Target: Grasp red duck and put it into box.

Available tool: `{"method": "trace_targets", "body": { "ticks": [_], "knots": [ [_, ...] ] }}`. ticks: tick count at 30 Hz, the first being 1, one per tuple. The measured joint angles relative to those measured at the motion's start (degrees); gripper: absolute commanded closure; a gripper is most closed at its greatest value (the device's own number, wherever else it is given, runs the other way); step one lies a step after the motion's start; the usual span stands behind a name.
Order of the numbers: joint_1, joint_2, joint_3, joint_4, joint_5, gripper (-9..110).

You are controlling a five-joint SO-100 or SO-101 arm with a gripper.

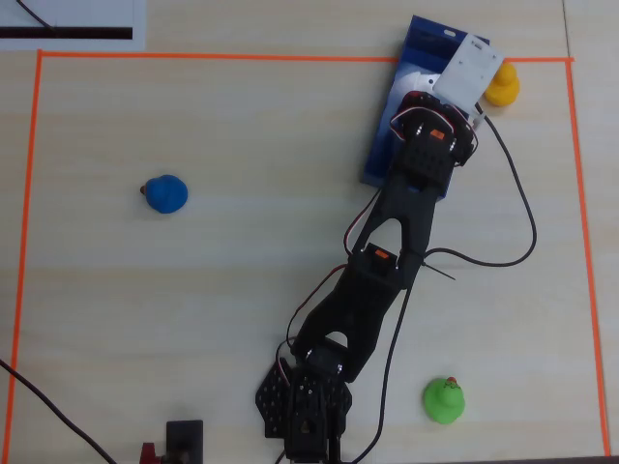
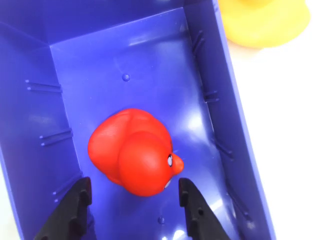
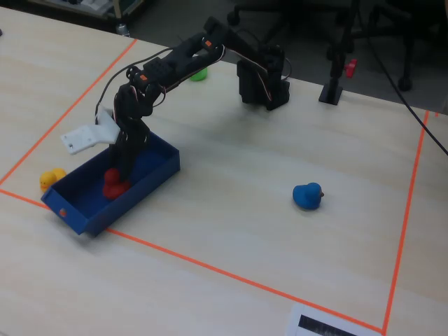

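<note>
Across the wrist view, from left to right:

Item: long dark-blue open-topped plastic box [image 2: 35, 135], low walls ribbed, glossy floor catching glare. Its near-left wall is rising beside the claw's left finger.

Item: two-finger black claw [image 2: 133, 196], entering from the lower edge. Its jaws are standing apart, one on either side of the duck's lower half, with a sliver of blue floor showing between each tip and the red body. It is gripping nothing.

Item: small rounded bright-red rubber duck [image 2: 134, 152] with a tiny orange beak, sitting on the box floor between the fingers, beak pointing right. It appears already released inside the box.

Item: yellow rubber duck [image 2: 267, 22], lying outside the right wall on the pale wooden table [image 2: 285, 130].

Handling note, as a judgement: the placing looks done, and the step in hand is the withdrawal. The claw is best lifting straight up with its jaws held wide, so neither finger drags the duck or catches the left wall. Swinging sideways should wait until the fingers clear the rim.
</note>
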State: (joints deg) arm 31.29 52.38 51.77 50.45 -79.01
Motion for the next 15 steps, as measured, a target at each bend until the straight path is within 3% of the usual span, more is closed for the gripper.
{"method": "trace_targets", "body": {
  "ticks": [5,9,15],
  "knots": [
    [0.0,8.17,-0.09,0.0,10.46,101],
    [-0.79,17.93,0.35,4.13,17.05,101],
    [-6.42,38.23,14.85,20.48,10.02,101]
  ]
}}
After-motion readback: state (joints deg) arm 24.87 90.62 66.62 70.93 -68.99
